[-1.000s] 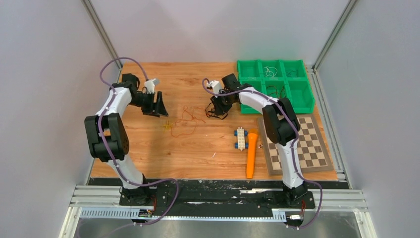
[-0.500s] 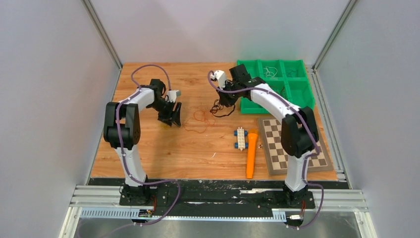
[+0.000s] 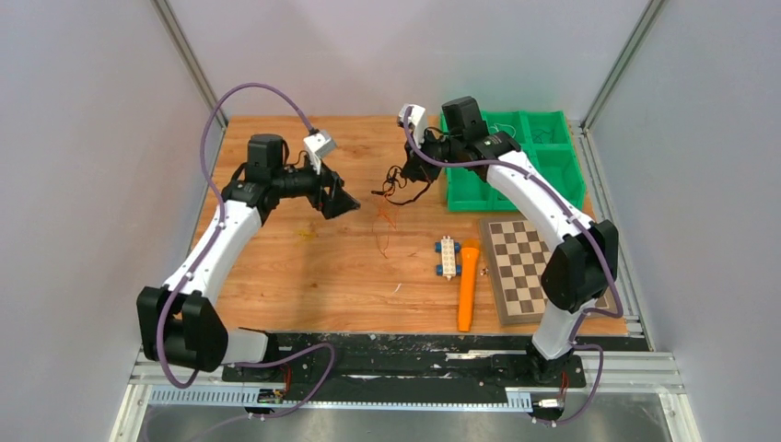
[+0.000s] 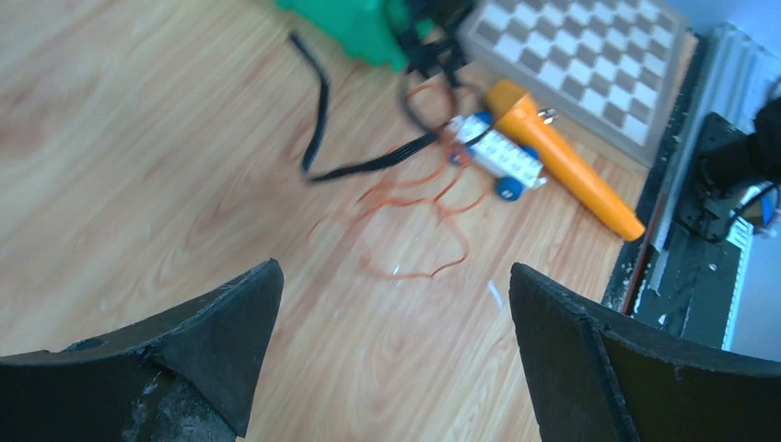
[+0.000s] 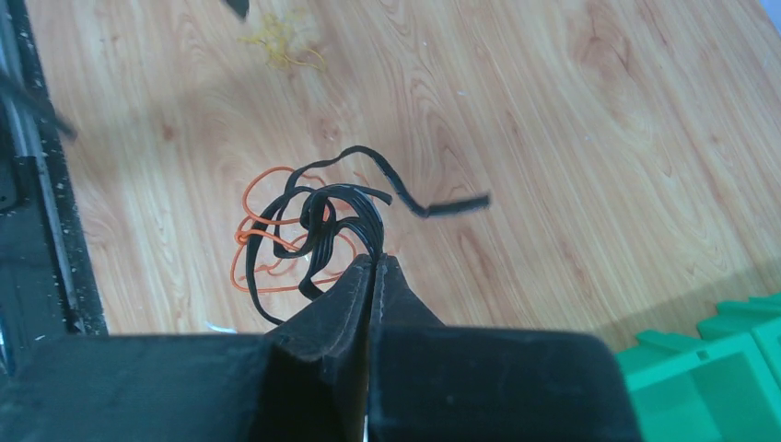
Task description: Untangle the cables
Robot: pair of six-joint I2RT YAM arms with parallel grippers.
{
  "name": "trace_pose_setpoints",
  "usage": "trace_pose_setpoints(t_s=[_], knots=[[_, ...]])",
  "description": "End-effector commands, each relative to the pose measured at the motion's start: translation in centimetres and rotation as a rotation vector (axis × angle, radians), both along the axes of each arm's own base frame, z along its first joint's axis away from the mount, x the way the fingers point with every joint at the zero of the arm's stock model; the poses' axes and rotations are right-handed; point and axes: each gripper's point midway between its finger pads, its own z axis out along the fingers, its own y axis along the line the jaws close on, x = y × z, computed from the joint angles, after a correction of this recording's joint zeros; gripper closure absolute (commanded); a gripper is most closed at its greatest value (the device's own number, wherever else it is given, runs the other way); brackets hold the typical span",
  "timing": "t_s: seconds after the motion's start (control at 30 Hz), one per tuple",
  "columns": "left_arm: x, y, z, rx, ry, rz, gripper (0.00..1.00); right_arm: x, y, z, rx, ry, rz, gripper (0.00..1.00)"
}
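My right gripper (image 3: 413, 180) (image 5: 374, 261) is shut on a clump of thin black wires (image 5: 330, 217) and holds it above the table near the back middle. A thin orange wire (image 5: 262, 241) hangs tangled in the black ones and trails down towards the table (image 3: 385, 230). My left gripper (image 3: 339, 203) (image 4: 396, 281) is open and empty, raised left of the clump, with the orange wire (image 4: 419, 207) and a black wire (image 4: 320, 110) ahead of it. A small yellow wire clump (image 3: 305, 234) (image 5: 281, 41) lies apart on the wood.
A green compartment tray (image 3: 553, 184) with more thin wires stands at the back right. A chessboard (image 3: 537, 267) lies right of centre. An orange tool (image 3: 468, 285) and a white and blue toy block (image 3: 448, 257) lie beside it.
My right gripper has lifted the black wires up and back, pulling the orange wire with them. My left arm has swung up and right, away from the yellow clump.
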Motion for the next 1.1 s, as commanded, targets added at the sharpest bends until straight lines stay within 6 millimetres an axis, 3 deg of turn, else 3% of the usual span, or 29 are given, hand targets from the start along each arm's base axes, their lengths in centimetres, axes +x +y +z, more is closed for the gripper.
trace_pose_setpoints(t_s=[0.0,0.17,0.23,0.3,0.33,0.37,0.4,0.43,0.47,0.5,0.67,0.83,0.97,1.07], knots=[[-1.5,-4.1,2.3,-0.058,-0.171,-0.158,0.00,-1.5,1.0,6.1,0.122,-0.065,0.057,1.00],[-1.4,-7.2,1.1,0.021,-0.170,-0.166,0.01,-2.6,1.4,7.3,0.154,-0.047,0.071,1.00],[-1.1,-7.9,0.5,0.048,-0.167,-0.160,0.09,-2.7,1.4,7.7,0.163,-0.041,0.062,1.00],[-1.6,-8.3,-0.3,0.077,-0.132,-0.180,0.25,-2.5,1.2,7.8,0.160,-0.037,0.043,1.00],[-1.6,-8.4,-0.1,0.079,-0.128,-0.185,0.41,-2.2,1.0,7.8,0.158,-0.034,0.030,1.00],[-1.8,-8.3,-0.5,0.087,-0.105,-0.186,0.48,-2.0,0.7,7.7,0.159,-0.021,0.016,1.00],[-1.7,-8.2,-0.7,0.097,-0.101,-0.176,0.64,-1.7,0.2,7.6,0.163,-0.009,0.001,1.00],[-1.8,-8.0,-0.7,0.103,-0.103,-0.166,0.71,-1.3,-0.3,7.5,0.164,0.002,-0.016,1.00],[-1.9,-7.6,-0.7,0.113,-0.102,-0.145,0.88,-0.8,-0.9,7.5,0.164,0.009,-0.036,1.00],[-1.9,-7.2,-0.7,0.114,-0.098,-0.131,0.98,-0.3,-1.7,7.5,0.165,0.011,-0.056,1.00],[-3.1,-4.5,-0.9,0.049,-0.033,-0.065,1.00,2.7,-6.4,8.3,0.181,0.006,-0.177,1.00],[-3.4,-1.3,-2.9,0.053,0.018,-0.005,1.00,6.0,-12.8,10.8,0.187,-0.074,-0.316,1.00],[-3.0,0.9,-4.0,0.071,0.056,0.042,1.00,7.9,-18.9,12.0,0.160,-0.139,-0.433,1.00],[-3.1,1.0,-4.5,0.077,0.072,0.045,1.00,8.9,-25.2,12.0,0.117,-0.178,-0.549,1.00]])
